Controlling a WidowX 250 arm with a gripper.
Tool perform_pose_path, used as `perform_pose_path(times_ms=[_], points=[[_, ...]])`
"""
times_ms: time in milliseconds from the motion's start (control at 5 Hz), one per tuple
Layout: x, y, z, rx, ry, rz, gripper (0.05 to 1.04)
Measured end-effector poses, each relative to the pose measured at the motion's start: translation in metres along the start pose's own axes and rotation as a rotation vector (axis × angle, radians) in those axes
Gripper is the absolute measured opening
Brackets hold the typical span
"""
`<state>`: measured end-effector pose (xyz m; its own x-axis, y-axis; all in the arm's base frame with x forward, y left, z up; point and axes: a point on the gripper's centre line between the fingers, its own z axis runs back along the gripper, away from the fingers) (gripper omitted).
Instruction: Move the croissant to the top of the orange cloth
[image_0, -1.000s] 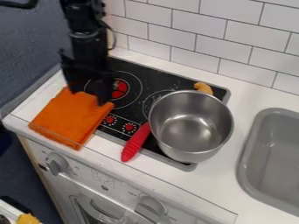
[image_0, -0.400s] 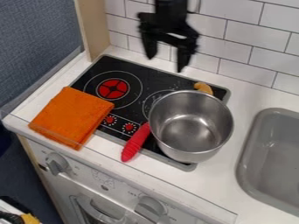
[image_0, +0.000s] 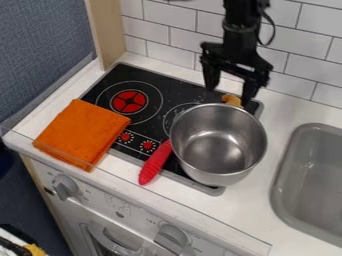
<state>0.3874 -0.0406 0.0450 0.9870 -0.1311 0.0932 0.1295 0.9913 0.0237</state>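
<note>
Evidently, the orange cloth (image_0: 83, 134) lies flat, well to the left of the hand (image_0: 230, 93) and nearer the camera, on the edge of the stove (image_0: 118, 79) and the bench (image_0: 298, 107). A drop made short of its middle could leave the load at a sloping edge, from which it may roll. Below and left of the hand, the front panel (image_0: 136, 216) carries printed markings (image_0: 119, 201), too small to read; no brand or label is legible. The red handle (image_0: 155, 162) projects toward the cloth; a low carry could catch it and swing the pot. The pot (image_0: 218, 145) stands just in front of the hand; a finger descending too far forward could strike its rim and tip or push it. The croissant (image_0: 232, 100) is on the stove behind the pot, beneath the hand and in line with the gap between its fingers. The hand is open and grips nothing. An off-centre closure could squeeze the croissant out against the pot. The sink (image_0: 310, 175) is right of the hand, off the probable route.
</note>
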Motion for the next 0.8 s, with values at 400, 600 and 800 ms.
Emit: perform_pose_path(times_ms=[400, 600, 800], points=[[0.009, -0.008, -0.023, -0.03, 0.012, 0.02, 1.001], [0.008, -0.008, -0.034, -0.028, 0.038, 0.015, 0.945], [0.011, -0.008, -0.036, -0.023, 0.037, 0.007, 0.686]])
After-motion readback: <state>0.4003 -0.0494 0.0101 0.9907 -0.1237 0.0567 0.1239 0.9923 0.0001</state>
